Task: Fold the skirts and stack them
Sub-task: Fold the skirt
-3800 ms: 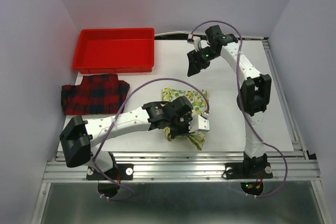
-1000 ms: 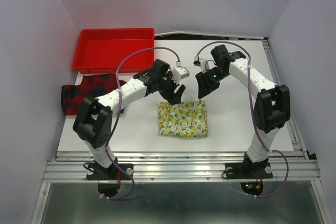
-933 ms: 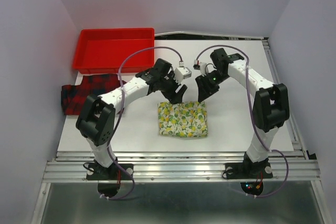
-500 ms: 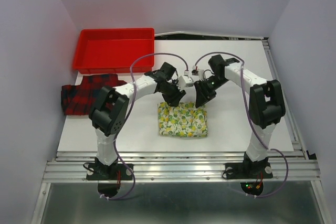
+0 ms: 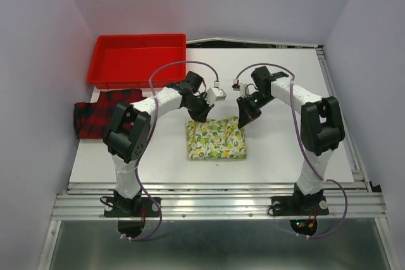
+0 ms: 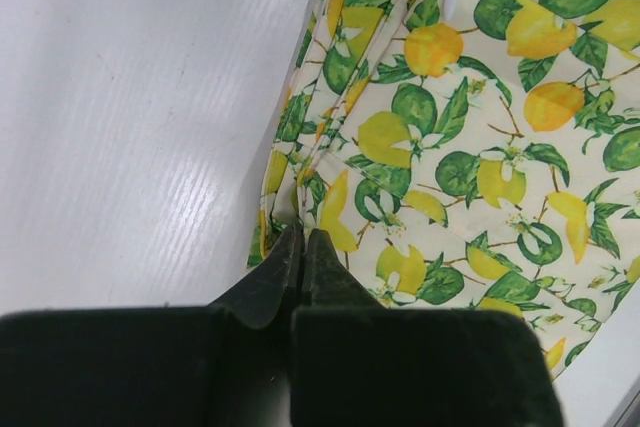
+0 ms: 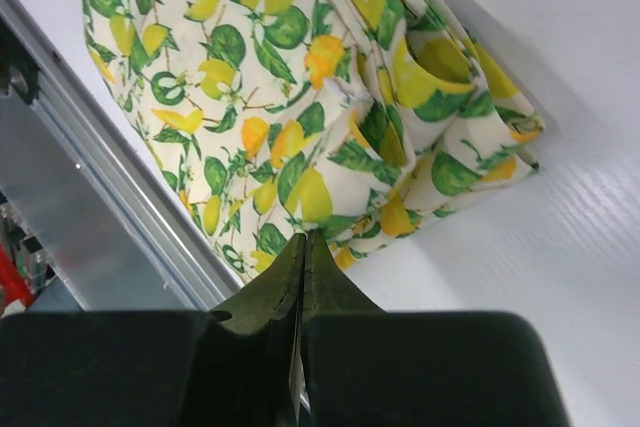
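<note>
Top external view: the folded lemon-print skirt [image 5: 215,141] lies on the white table [image 5: 285,150] (a tidy rectangle). The left gripper [image 5: 202,117] and right gripper [image 5: 242,120] each pinch one of its far corners, fingers pressed together on the cloth. Off to the left lies the plaid skirt [image 5: 101,113], with the red tray [image 5: 138,82] just beyond it.

I record the left arm [image 5: 158,100] and the right arm [image 5: 295,92] as matching: white tubular links between bulky black joint housings; a lilac cable [image 5: 166,67] arcs along the left arm and a second lilac cable [image 5: 271,66] along the right, each meeting a small white block by the wrist; a green light [image 5: 252,99] glows on the right wrist; the left base [image 5: 128,206] and right base [image 5: 304,205] are black; the left fingers [image 6: 262,285] and right fingers [image 7: 262,289] are matte black and taper to thin tips.
</note>
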Controlling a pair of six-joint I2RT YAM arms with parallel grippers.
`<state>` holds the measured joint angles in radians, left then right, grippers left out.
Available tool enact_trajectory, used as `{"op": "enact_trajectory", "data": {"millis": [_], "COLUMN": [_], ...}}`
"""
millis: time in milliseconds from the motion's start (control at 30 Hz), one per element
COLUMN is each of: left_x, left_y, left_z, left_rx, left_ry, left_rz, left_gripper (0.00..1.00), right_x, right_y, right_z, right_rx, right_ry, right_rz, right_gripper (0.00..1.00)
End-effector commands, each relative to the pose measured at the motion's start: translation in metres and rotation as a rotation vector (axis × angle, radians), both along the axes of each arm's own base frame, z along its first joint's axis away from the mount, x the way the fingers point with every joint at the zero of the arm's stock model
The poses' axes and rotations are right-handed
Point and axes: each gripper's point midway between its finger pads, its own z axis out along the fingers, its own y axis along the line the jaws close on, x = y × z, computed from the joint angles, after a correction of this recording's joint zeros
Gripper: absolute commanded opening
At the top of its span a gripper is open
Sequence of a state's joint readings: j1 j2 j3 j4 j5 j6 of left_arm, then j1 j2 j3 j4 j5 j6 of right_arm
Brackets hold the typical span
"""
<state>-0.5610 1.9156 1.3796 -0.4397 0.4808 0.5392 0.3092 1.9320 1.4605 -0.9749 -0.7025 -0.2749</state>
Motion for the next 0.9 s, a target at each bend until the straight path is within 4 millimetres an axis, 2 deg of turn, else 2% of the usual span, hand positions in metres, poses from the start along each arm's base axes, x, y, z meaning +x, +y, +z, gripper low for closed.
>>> {"op": "enact_trajectory", "data": {"millis": [0,67,100,167,233,333,433,500,533,633,667,733,800,867], "left_x": [0.004,0.003,0.002,0.003,0.004,0.008,0.013,0.015,0.017,0.018,0.019,0.019,0.023,0.031], "left_y": [0.003,0.004,0.002,0.001,0.001,0.004,0.006,0.007,0.008,0.013,0.016,0.019,0.026,0.034], "left_z": [0.030,0.026,0.024,0.023,0.020,0.018,0.019,0.022,0.024,0.031,0.033,0.034,0.034,0.030], "left_rx": [-0.060,-0.063,-0.074,-0.082,-0.088,-0.096,-0.104,-0.110,-0.114,-0.119,-0.119,-0.115,-0.109,-0.100], "left_ry": [-0.066,-0.054,-0.048,-0.049,-0.040,-0.029,-0.030,-0.028,-0.032,-0.045,-0.048,-0.051,-0.063,-0.089], "left_rz": [0.008,0.015,0.015,0.022,0.032,0.048,0.067,0.077,0.084,0.097,0.102,0.110,0.135,0.171], "left_gripper": [0.00,0.00,0.00,0.00,0.00,0.00,0.00,0.00,0.00,0.00,0.00,0.00,0.00,0.00], "right_x": [0.019,0.024,0.025,0.023,0.015,-0.003,-0.005,-0.008,-0.004,0.000,0.003,0.014,0.026,0.031], "right_y": [0.000,-0.004,-0.002,0.011,0.027,0.051,0.051,0.044,0.041,0.033,0.033,0.018,0.013,0.009], "right_z": [0.014,0.012,0.020,0.043,0.084,0.107,0.076,0.037,0.018,-0.022,-0.028,-0.043,-0.050,-0.057], "right_rx": [-0.017,-0.040,-0.025,0.069,0.218,0.334,0.299,0.233,0.194,0.117,0.103,0.061,0.050,0.028], "right_ry": [-0.137,-0.166,-0.184,-0.194,-0.216,-0.181,-0.161,-0.110,-0.103,-0.093,-0.086,-0.096,-0.123,-0.145], "right_rz": [-0.051,-0.057,-0.063,-0.080,-0.053,-0.004,0.012,0.015,0.003,-0.033,-0.059,-0.126,-0.169,-0.187], "right_gripper": [0.01,0.01,0.01,0.05,0.09,0.12,0.09,0.01,0.01,0.01,0.01,0.01,0.01,0.01]}}
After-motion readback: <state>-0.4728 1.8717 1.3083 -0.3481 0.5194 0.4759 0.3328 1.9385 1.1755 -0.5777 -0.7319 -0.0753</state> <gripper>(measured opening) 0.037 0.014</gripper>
